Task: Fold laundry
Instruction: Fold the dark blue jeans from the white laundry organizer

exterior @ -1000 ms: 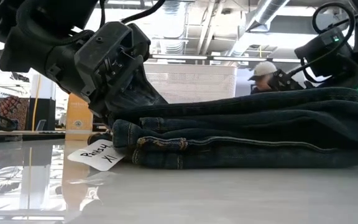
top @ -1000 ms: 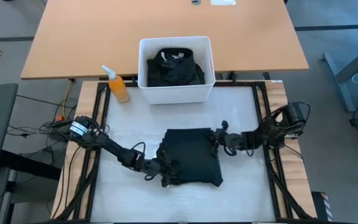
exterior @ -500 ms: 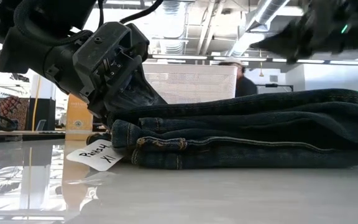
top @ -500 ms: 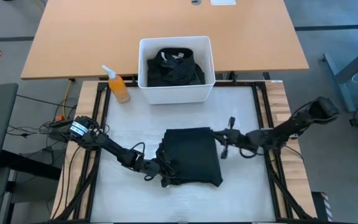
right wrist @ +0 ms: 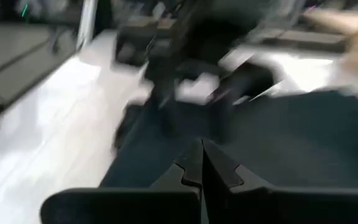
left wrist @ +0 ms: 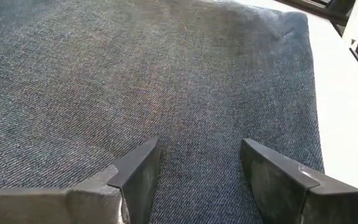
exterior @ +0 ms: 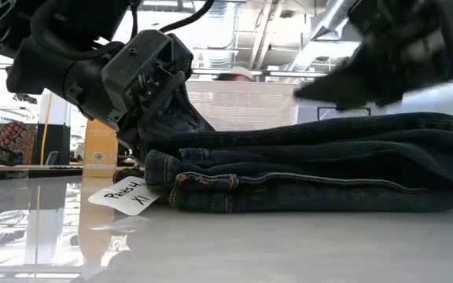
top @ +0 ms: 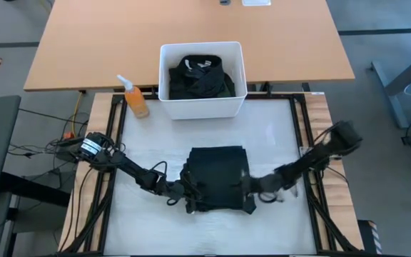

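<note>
A folded dark blue denim garment (top: 217,178) lies flat on the white table top, and a white handwritten tag (exterior: 124,195) sticks out at its left end. My left gripper (left wrist: 194,177) is open at the garment's left near corner (top: 189,200), fingers spread over the denim. My right gripper (right wrist: 202,165) is shut and blurred. It hovers over the garment's right near corner (top: 252,191), above the top layer in the low view (exterior: 368,59). My left gripper lays both open fingers (left wrist: 138,177) on the garment's top layer (left wrist: 194,124) near its left near corner. It comes in slanting down from the table's left. Nothing is pinched between the fingers. The garment lies flat on the table.
A white bin (top: 168,78) at the table's far edge holds more dark clothes (top: 198,77). An orange spray bottle (top: 135,98) stands to its left. A wooden table (top: 84,43) lies beyond. A person (exterior: 238,76) shows in the room behind.
My right gripper has left the garment's right far edge. It swung out to the right, then toward the table's near edge, and now stands over the right near corner. The garment has stayed in place.
</note>
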{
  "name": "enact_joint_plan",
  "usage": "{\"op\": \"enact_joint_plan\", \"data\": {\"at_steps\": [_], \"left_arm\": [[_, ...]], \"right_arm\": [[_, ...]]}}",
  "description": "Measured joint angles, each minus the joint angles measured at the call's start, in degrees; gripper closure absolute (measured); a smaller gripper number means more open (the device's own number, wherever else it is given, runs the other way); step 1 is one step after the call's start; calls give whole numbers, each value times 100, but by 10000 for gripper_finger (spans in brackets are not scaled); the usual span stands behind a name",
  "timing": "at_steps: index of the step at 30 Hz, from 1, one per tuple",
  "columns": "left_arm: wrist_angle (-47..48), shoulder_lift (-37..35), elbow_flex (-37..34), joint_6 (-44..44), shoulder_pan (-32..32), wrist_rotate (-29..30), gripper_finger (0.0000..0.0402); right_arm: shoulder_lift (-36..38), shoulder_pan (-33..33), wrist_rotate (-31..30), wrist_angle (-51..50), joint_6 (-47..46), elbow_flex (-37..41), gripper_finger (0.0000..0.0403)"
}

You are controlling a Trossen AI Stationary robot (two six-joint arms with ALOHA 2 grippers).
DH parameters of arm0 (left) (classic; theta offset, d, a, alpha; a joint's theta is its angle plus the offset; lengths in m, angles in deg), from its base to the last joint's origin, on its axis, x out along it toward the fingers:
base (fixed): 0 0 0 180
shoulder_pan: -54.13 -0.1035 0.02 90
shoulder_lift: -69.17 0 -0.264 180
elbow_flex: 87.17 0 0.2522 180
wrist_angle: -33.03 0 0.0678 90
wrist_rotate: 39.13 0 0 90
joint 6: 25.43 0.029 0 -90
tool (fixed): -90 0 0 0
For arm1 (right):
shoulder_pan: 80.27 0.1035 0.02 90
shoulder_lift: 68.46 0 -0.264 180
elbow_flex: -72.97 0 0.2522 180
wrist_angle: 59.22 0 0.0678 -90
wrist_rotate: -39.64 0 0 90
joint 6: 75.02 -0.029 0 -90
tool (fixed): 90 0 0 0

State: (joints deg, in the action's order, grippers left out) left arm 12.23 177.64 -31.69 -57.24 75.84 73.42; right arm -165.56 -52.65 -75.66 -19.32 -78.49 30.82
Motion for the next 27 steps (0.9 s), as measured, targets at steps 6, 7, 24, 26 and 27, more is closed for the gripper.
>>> {"op": "enact_joint_plan", "data": {"at_steps": [6, 7, 24, 26, 27], "left_arm": [[8, 0, 0, -164, 74, -63, 185], [9, 0, 0, -169, 92, -58, 185], [40, -1, 7, -80, 138, -9, 184], [92, -81, -1, 58, 130, -53, 184], [121, -135, -7, 131, 114, -89, 184]], "right_arm": [[-987, -175, 164, 17, -525, -206, 381], [-1039, -236, 183, 14, -641, -163, 380], [-802, -564, 487, -308, -1128, 213, 379], [-669, -570, 464, -536, -1131, 216, 379], [-609, -581, 460, -646, -1129, 220, 379]]}}
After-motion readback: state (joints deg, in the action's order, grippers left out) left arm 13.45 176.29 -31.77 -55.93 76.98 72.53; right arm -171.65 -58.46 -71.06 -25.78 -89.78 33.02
